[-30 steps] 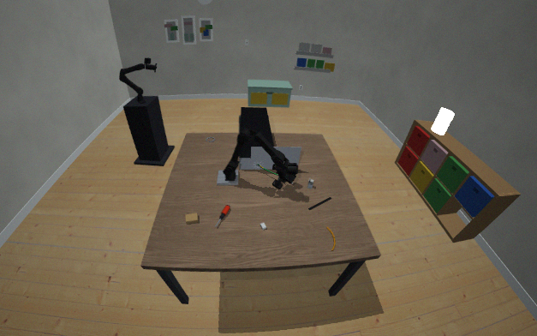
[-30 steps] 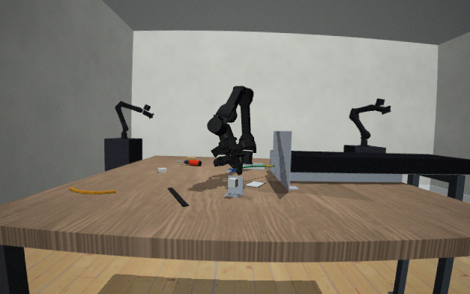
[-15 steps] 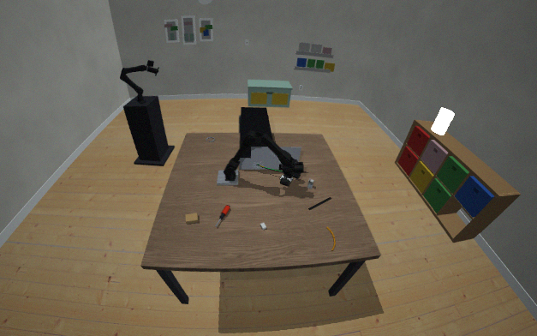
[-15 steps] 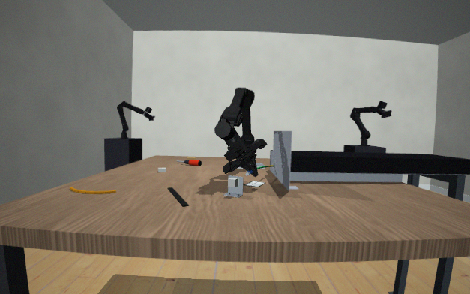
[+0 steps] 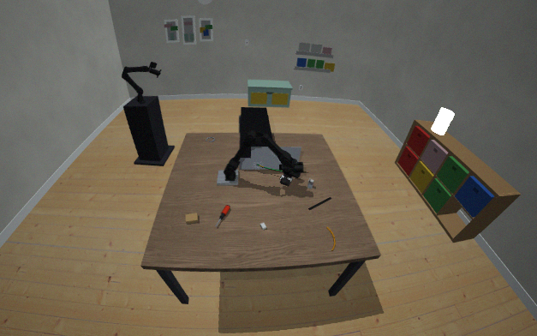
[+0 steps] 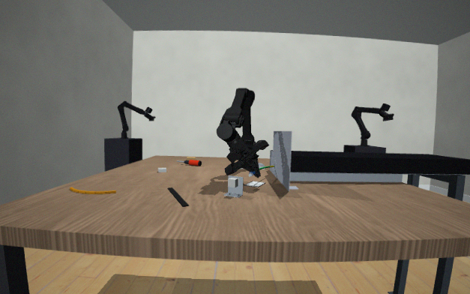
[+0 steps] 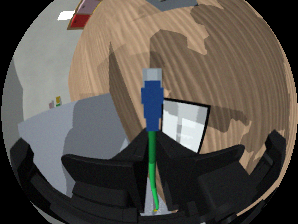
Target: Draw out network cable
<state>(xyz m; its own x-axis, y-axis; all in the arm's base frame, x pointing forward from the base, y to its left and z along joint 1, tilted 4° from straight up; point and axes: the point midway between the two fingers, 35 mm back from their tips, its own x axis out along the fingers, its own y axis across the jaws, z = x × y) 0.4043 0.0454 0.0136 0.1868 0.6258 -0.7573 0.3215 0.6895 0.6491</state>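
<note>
My gripper (image 5: 286, 179) (image 6: 252, 172) (image 7: 150, 131) is shut on the green network cable (image 7: 152, 157) (image 6: 267, 167) just behind its blue plug (image 7: 152, 95). The plug sticks out past the fingertips, clear of the table. The cable runs from my fingers back to the upright grey panel (image 6: 285, 157) (image 5: 289, 152). The yellow band is too small to make out.
A red-handled screwdriver (image 5: 223, 213) (image 6: 191, 162), a tan block (image 5: 192, 218), a small white block (image 5: 263, 225) (image 6: 162, 169), a black strip (image 5: 319, 203) (image 6: 178, 196) and a curved yellow piece (image 5: 332, 238) (image 6: 91, 191) lie on the table, away from the arm.
</note>
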